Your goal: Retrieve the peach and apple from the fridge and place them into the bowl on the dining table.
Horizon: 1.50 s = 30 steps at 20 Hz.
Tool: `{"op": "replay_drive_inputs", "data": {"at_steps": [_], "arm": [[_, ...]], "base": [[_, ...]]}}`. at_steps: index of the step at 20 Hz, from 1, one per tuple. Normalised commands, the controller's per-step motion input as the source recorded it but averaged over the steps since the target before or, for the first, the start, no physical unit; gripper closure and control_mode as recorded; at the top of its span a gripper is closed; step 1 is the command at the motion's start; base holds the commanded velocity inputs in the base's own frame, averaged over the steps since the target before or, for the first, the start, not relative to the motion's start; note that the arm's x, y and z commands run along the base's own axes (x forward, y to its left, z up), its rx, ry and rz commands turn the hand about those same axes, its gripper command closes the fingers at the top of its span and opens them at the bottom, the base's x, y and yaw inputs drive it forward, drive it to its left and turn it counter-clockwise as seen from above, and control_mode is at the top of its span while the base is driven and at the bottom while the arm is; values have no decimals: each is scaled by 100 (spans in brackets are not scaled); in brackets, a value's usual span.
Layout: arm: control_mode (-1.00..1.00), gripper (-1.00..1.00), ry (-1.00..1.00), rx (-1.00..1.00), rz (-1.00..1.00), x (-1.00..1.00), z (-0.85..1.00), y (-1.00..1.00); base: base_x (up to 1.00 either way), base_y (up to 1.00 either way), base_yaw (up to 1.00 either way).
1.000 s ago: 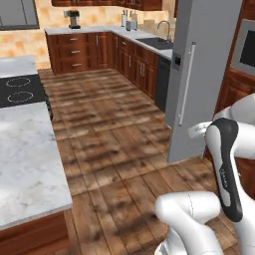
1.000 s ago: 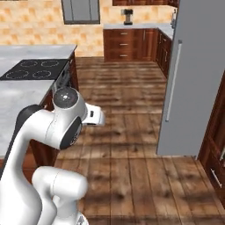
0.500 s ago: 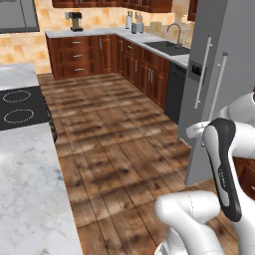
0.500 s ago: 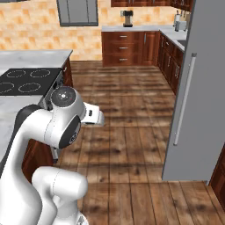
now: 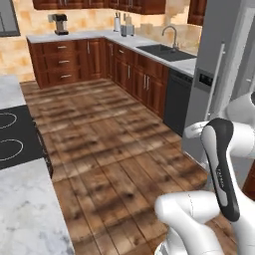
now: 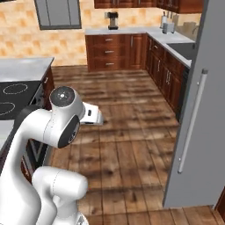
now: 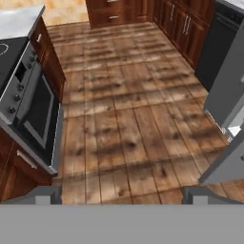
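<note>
The grey fridge [image 6: 200, 110] stands at the right with its long bar handle [image 6: 191, 123]; its door stands open there. It also rises at the right edge in the left base view [image 5: 219, 64], and its lower corner [image 7: 228, 93] shows in the hand view. The dining table [image 5: 25, 209], a marble slab with a black cooktop [image 5: 10, 139], lies at the left [image 6: 24, 68]. My gripper [image 7: 124, 194] is open over bare wooden floor, between table and fridge, with nothing between its fingertips [image 7: 45, 193]. The peach, apple and bowl are out of view.
Dark wood cabinets run along the far wall and right side, with a sink counter [image 5: 164, 52], a black dishwasher [image 5: 177, 99] and a coffee machine [image 5: 61, 24]. An oven front [image 7: 33, 109] sits under the cooktop. Wooden floor [image 5: 109, 149] lies open between table and fridge.
The whole picture has shifted: the base has driven and turned, so the fridge now sits closer and further right in both base views. The gripper stays open.
</note>
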Motion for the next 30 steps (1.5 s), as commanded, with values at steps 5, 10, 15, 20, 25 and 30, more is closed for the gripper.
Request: {"op": "replay_drive_inputs", "data": {"at_steps": [5,10,15,20,25,30], "arm": [[100,-100,0,0,0,0,0,0],[100,-100,0,0,0,0,0,0],[100,-100,0,0,0,0,0,0],[100,-100,0,0,0,0,0,0],[100,-100,0,0,0,0,0,0],[100,-100,0,0,0,0,0,0]], "base": [[100,0,-24],[98,0,-25],[71,-5,-31],[54,-10,-37],[40,0,-41],[62,17,-43]]}}
